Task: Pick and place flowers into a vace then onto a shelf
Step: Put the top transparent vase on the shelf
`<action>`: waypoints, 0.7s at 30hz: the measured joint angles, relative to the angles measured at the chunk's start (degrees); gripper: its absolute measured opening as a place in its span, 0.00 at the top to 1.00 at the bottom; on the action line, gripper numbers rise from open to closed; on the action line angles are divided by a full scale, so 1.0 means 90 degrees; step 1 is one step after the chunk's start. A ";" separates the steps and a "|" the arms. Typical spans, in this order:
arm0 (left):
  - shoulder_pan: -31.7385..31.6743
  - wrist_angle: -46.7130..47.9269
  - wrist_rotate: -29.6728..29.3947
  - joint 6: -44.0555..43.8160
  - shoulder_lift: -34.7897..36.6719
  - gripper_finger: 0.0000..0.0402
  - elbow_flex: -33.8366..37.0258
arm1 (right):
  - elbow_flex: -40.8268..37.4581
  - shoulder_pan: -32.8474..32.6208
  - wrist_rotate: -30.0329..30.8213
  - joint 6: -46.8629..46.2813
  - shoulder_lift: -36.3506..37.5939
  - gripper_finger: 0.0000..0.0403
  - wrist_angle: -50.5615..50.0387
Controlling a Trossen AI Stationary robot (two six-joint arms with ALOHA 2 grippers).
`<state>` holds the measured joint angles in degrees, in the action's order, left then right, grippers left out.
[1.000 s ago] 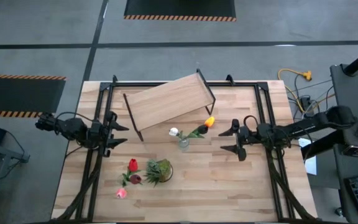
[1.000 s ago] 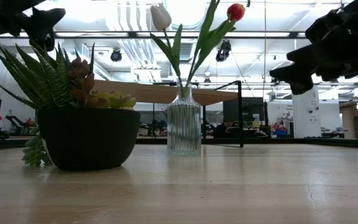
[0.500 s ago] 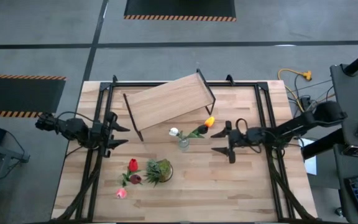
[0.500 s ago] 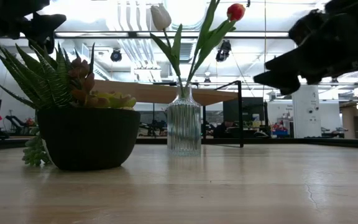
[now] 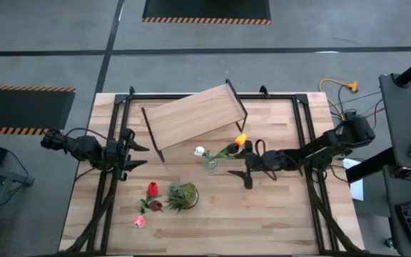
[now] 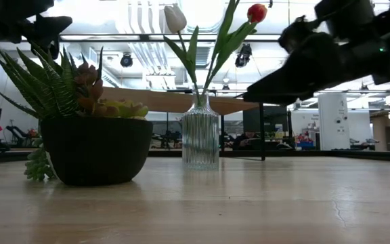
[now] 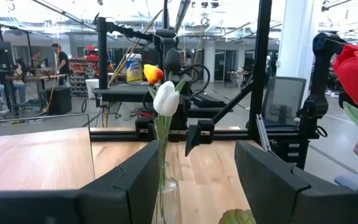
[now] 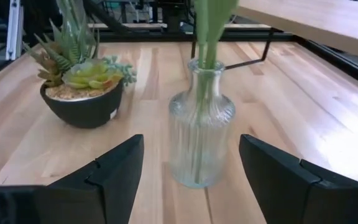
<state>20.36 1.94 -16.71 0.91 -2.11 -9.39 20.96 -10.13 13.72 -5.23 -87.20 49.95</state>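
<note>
Three flowers (image 5: 228,148), white, dark and orange-headed, are standing in the glass vase (image 5: 210,165) at centre frame in the high view, just below the shelf (image 5: 193,118). Three more flowers (image 5: 149,203) are lying at lower left beside the potted plant (image 5: 182,195). The right tool (image 5: 242,169) is approaching the vase, fingers spread wide to either side of it and holding nothing. It should close low on the ribbed body, clear of the stems, and lift vertically. The left tool (image 5: 135,149) is waiting at the surface's left, open and empty.
</note>
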 joint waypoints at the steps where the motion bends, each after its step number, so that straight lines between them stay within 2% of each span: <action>1: 0.0000 0.0002 0.0000 0.0000 0.0000 0.53 0.0000 | 0.0103 0.0000 0.0002 -0.0003 -0.0114 0.36 0.0004; 7: 0.0001 0.0003 0.0001 0.0000 0.0000 0.53 0.0000 | 0.0675 0.0027 0.0028 0.0019 -0.0525 0.34 0.0035; 11: 0.0002 0.0005 0.0000 0.0000 0.0000 0.53 0.0002 | 0.0811 0.0192 0.0363 -0.0022 -0.0789 0.30 0.0039; 16: 0.0002 0.0093 0.0002 0.0000 0.0000 0.53 0.0002 | 0.0956 0.0364 0.0130 -0.0210 -0.1145 0.25 0.0651; 21: 0.0002 0.0188 0.0002 0.0002 -0.0012 0.53 0.0005 | 0.1257 0.0367 0.0089 -0.0185 -0.1558 0.21 0.0673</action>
<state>20.38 3.63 -16.69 0.93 -2.22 -9.34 32.28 -6.83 14.52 -6.90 -101.22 56.01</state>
